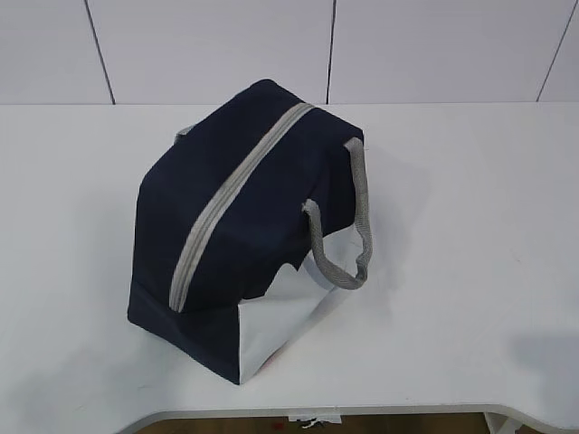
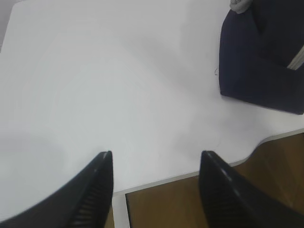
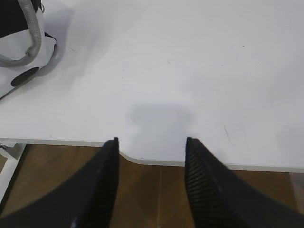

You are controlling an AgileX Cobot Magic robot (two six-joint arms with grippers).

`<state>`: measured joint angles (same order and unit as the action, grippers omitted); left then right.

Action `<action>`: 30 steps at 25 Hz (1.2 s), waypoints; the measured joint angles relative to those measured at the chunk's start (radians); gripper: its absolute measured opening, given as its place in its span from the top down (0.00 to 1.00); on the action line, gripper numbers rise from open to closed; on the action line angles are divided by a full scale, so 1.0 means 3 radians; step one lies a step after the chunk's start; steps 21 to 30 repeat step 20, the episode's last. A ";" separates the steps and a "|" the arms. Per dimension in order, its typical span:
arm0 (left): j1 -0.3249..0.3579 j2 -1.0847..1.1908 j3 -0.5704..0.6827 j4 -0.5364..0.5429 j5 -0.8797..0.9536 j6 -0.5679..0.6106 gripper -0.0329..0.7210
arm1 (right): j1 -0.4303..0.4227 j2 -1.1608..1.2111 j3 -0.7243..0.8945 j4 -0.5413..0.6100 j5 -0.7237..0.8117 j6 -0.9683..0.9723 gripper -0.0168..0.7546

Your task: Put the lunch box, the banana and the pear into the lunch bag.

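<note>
bag (image 1: 244, 194): navy cloth, matt, fine weave; white end panel smoother, faint sheen
zipper (image 1: 237, 204): grey woven tape, matt
strap (image 1: 348, 237): grey webbing, ribbed, rough
counter (image 1: 470, 226): white, smooth, matt, beyond both sets of jaws
floor (image 3: 156, 190): brown wood, low sheen, under the right jaws
left gripper (image 2: 156, 159): jaws black plastic, ridged inner faces
right gripper (image 3: 151, 145): jaws black, matt, ridged
</note>
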<state>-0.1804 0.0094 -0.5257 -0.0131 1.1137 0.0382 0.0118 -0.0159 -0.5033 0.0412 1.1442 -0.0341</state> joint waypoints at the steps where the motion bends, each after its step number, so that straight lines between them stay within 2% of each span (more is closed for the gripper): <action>1: 0.0059 0.0000 0.0000 0.0000 0.0000 0.0000 0.38 | 0.0000 0.0000 0.0000 0.0000 0.0000 0.0000 0.51; 7: 0.0239 0.0000 0.0000 -0.0007 0.0000 0.0000 0.38 | -0.0001 0.0000 0.0000 0.0000 0.0000 0.0002 0.51; 30: 0.0239 0.0000 0.0000 -0.0014 0.0000 0.0000 0.38 | -0.0001 0.0000 0.0000 0.0000 0.0000 0.0002 0.51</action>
